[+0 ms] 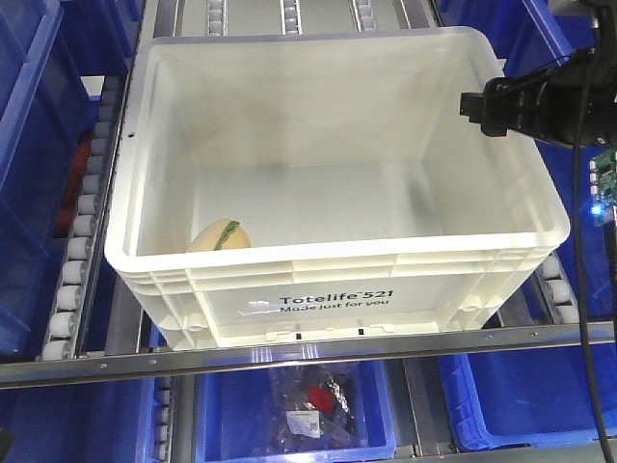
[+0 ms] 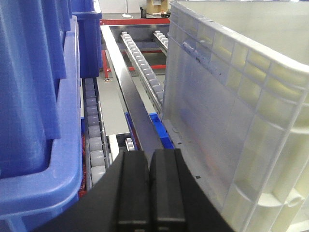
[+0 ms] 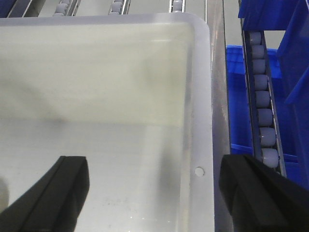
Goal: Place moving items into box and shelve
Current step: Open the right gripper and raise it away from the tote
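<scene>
The box (image 1: pixel 337 289) is a large white ribbed crate printed "Totelife 521", resting on the roller shelf. One moving item, a pale yellow rounded object with a green stripe (image 1: pixel 218 236), lies inside at the front left corner. My right gripper (image 1: pixel 487 106) hovers over the box's right rim. In the right wrist view it (image 3: pixel 154 164) is open, one finger over the box's inside and the other outside its rim (image 3: pixel 200 96). My left gripper (image 2: pixel 151 157) is shut on nothing, low beside the box's outer left wall (image 2: pixel 231 121). It is out of the front view.
Blue bins stand to the left (image 1: pixel 29 145) and right (image 1: pixel 540 29) of the box, and close to my left gripper (image 2: pixel 38 121). Roller tracks (image 1: pixel 77 251) run along both sides. A metal rail (image 1: pixel 289 352) crosses the front. A lower blue bin holds a clear bag with something red (image 1: pixel 313 400).
</scene>
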You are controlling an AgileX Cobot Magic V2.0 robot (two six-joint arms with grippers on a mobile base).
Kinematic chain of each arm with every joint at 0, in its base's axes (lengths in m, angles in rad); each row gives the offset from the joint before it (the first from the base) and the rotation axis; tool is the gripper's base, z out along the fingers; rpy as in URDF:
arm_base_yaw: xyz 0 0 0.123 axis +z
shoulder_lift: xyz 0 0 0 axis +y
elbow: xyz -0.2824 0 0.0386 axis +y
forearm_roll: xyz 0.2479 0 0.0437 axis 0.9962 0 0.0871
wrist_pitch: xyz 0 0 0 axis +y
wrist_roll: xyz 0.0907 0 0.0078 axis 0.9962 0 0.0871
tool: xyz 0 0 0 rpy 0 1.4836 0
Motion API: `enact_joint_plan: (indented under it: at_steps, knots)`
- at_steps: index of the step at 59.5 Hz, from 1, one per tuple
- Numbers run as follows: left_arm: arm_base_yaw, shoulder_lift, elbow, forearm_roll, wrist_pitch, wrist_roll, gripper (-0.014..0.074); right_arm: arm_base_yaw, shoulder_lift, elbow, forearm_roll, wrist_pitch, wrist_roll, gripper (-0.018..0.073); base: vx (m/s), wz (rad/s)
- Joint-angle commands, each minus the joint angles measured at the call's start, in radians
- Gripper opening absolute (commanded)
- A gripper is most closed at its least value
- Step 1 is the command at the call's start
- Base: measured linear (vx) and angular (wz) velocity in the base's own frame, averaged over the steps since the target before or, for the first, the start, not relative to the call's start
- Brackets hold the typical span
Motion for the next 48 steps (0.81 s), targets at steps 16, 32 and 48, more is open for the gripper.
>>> enact_joint_plan:
  at_steps: [16,32,48]
  knots:
    - [0.003,-0.015,0.015,-0.012,-0.075,-0.010,-0.0008,-0.003,-0.028,-0.033,-0.004,-0.067,-0.005,0.0594,0.00,0.00]
    - [0.003,-0.015,0.015,-0.012,-0.075,-0.010,-0.0008,-0.003,-0.047,-0.033,-0.008,-0.040,-0.005,0.0594,0.00,0.00]
    - [0.003,-0.015,0.015,-0.012,-0.075,-0.010,-0.0008,-0.003,-0.183,-0.033,0.002,0.159,0.010,0.0594,0.00,0.00]
